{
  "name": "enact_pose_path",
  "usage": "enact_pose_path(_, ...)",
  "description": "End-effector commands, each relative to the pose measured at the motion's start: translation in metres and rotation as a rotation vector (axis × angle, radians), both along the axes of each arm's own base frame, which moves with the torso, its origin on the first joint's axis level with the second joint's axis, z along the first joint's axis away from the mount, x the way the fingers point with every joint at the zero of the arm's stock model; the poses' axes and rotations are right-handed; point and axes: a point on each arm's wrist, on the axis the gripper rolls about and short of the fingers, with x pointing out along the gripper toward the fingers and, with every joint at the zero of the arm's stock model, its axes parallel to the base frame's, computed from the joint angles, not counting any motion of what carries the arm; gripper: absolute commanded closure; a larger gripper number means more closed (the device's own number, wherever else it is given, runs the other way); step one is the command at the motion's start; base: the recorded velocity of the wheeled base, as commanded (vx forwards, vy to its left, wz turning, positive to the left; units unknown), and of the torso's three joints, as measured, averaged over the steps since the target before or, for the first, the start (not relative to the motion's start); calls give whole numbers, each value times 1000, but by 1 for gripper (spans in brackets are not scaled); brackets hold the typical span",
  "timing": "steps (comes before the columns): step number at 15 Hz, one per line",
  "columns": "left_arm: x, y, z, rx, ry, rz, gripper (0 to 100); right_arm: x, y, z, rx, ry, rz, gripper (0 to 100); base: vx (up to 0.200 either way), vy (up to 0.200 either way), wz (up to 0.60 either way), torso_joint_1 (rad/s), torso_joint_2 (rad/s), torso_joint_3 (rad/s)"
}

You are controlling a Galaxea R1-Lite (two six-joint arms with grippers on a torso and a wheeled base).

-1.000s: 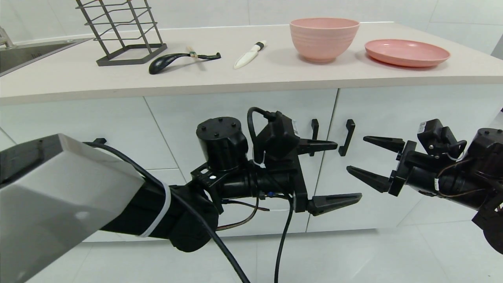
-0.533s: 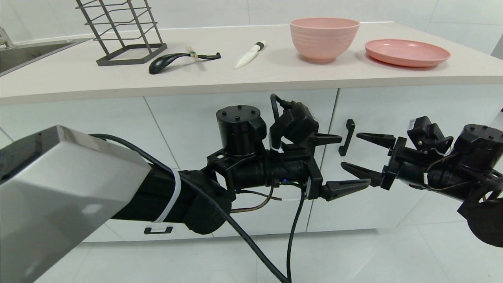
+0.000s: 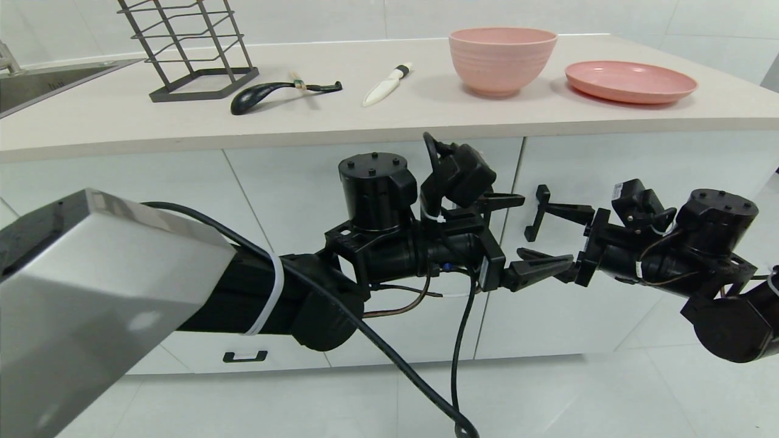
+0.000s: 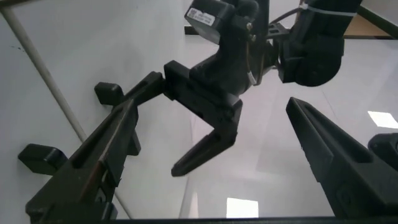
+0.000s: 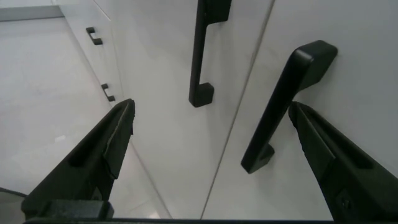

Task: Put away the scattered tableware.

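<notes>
On the counter lie a black spoon [image 3: 252, 96], a white knife [image 3: 386, 85], a pink bowl [image 3: 502, 59] and a pink plate [image 3: 630, 81]. A black wire rack [image 3: 195, 52] stands at the back left. Both grippers hang below the counter edge, in front of the white cabinet doors. My left gripper [image 3: 548, 231] is open with nothing in it. My right gripper [image 3: 534, 230] is open too, its tips facing the left one. Its upper finger sits close to the right door's handle [image 3: 538, 214], and that handle [image 5: 286, 106] lies just beside one finger [image 5: 336, 162].
A sink [image 3: 42, 82] is set into the counter at the far left. The left door's handle [image 5: 202, 56] is next to the right one. A drawer handle [image 3: 244, 356] sits low on the cabinet. White tiled floor lies below.
Both arms have come closer to the cabinet doors. The right gripper has moved left to the door handle, and its tips now overlap the left gripper's in the head view.
</notes>
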Motion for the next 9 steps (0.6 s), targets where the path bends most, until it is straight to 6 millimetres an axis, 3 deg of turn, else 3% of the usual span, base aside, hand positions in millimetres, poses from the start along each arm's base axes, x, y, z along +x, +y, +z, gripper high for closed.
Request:
enact_pose_path(1, 5, -2, -1, -6, -6, 6, 0, 6, 2, -6, -4, 8, 19, 0, 0, 0, 0, 0, 0, 0)
enact_pose_path(5, 20, -8, -1, -26, -27, 27, 0, 1, 5, -3, -9, -2, 86, 0, 0, 0, 0, 0, 0, 0)
enact_pose_path(9, 29, -13, -1, -57, -15, 75, 0, -18, 2, 1, -15, 4, 104, 0, 0, 0, 0, 0, 0, 0)
